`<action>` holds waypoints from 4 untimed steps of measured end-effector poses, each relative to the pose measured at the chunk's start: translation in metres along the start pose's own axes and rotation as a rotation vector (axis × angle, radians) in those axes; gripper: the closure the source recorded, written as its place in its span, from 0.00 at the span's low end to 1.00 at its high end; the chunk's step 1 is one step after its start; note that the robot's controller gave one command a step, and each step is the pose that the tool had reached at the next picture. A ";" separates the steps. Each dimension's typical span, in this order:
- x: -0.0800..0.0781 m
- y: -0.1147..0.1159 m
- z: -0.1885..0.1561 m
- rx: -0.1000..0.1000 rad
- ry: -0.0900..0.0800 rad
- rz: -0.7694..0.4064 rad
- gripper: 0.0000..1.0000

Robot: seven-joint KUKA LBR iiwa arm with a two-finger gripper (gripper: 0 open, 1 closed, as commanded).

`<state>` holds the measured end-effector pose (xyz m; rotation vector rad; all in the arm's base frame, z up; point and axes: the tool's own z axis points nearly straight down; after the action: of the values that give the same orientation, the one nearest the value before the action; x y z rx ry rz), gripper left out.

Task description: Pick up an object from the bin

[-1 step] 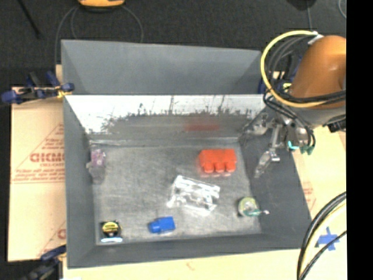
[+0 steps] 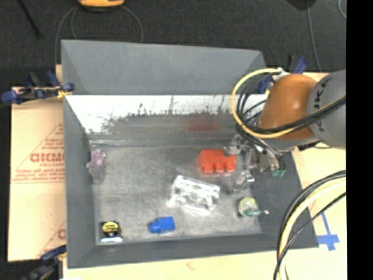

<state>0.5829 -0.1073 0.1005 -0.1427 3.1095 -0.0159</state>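
Observation:
My gripper [image 2: 243, 172] hangs at the right side of the bin, its metal fingers pointing down just right of an orange-red block [image 2: 215, 161] with rounded studs. The fingers look slightly apart with nothing seen between them. Below the gripper lies a small round greenish-white thing [image 2: 249, 207] near the bin's front right corner. A clear plastic package [image 2: 193, 193] lies to the lower left of the gripper, in the middle of the floor.
A blue block [image 2: 161, 225] and a yellow-black tape measure [image 2: 110, 230] lie along the front wall. A small purple-grey thing [image 2: 97, 160] stands at the far left. The arm's orange cover and cables overhang the right rim.

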 end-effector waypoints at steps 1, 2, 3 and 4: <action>-0.005 0.004 0.005 -0.003 -0.005 0.118 0.00; 0.003 0.005 0.015 -0.006 0.024 0.114 1.00; 0.060 0.034 0.018 -0.001 -0.016 0.236 1.00; 0.062 0.035 0.020 -0.002 -0.002 0.231 0.00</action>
<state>0.5186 -0.0787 0.0779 0.2168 3.1025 -0.0078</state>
